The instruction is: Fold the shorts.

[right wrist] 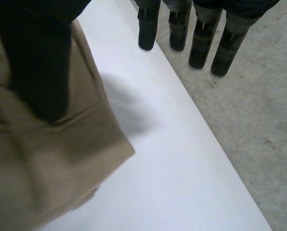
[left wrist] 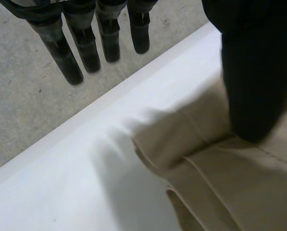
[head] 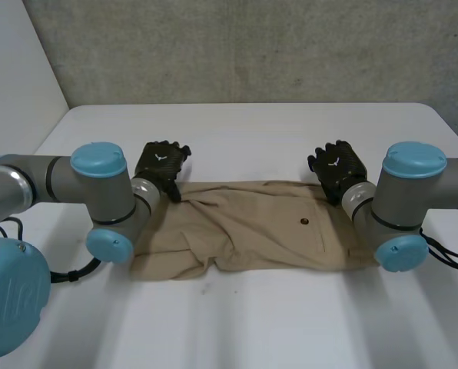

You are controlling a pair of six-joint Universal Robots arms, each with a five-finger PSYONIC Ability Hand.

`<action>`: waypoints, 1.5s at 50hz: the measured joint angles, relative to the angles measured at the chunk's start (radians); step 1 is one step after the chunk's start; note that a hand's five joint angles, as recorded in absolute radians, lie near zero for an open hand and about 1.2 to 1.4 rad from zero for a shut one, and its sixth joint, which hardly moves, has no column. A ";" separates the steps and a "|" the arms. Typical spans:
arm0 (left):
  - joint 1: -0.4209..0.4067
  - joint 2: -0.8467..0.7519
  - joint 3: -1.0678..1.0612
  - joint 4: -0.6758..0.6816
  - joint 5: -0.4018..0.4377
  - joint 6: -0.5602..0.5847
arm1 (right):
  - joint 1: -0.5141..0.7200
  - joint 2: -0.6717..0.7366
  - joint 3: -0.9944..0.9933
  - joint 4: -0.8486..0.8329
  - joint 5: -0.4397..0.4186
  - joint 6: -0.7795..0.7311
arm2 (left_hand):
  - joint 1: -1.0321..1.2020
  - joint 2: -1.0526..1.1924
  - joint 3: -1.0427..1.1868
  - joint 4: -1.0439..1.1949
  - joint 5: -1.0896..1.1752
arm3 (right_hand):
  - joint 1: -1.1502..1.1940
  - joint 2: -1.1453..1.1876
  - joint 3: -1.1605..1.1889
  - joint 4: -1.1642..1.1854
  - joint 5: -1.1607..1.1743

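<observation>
Tan shorts lie flat across the middle of the white table, with a dark button on top. My left hand is at the shorts' far left corner. In the left wrist view its fingers reach straight out past the cloth, while the thumb rests on the shorts. My right hand is at the far right corner. Its fingers are also straight, and its thumb lies on the shorts. Neither hand pinches the cloth.
A grey concrete wall rises behind the table's far edge. White table stretches from the shorts to the front. My two arms flank the shorts at the left and right ends.
</observation>
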 measured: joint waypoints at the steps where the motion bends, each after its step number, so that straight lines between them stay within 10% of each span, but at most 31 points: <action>1: -0.002 0.008 -0.011 -0.001 -0.001 0.002 | 0.000 -0.015 0.008 0.000 0.009 0.002 | 0.000 0.000 0.000 0.000 0.000 | -0.029 -0.051 -0.058 -0.051 -0.057; 15: 0.005 0.325 -0.298 -0.024 -0.012 -0.011 | -0.022 -0.325 0.202 0.016 0.041 0.204 | -0.012 -0.076 -0.075 -0.070 -0.071 | -0.033 -0.068 -0.080 -0.061 -0.114; 30: 0.003 0.587 -0.754 -0.045 0.003 -0.004 | -0.153 -0.520 0.560 0.180 -0.171 0.265 | 0.058 0.014 0.007 0.017 0.027 | 0.107 0.104 0.104 0.106 0.029; 39: 0.014 0.576 -0.808 -0.042 0.000 -0.005 | -0.217 -0.515 0.665 0.170 -0.208 0.267 | 0.475 0.411 0.405 0.417 0.419 | 0.165 0.162 0.166 0.168 0.085; 48: 0.020 0.592 -0.836 -0.037 -0.004 -0.004 | -0.252 -0.479 0.691 0.075 -0.203 0.261 | 0.811 0.860 0.841 0.865 0.828 | 0.669 0.888 0.860 0.888 0.758; 75: 0.048 0.777 -1.053 0.031 -0.007 0.008 | -0.277 -0.567 0.785 0.058 -0.242 0.256 | 0.585 0.576 0.573 0.582 0.589 | 0.686 0.840 0.834 0.836 0.772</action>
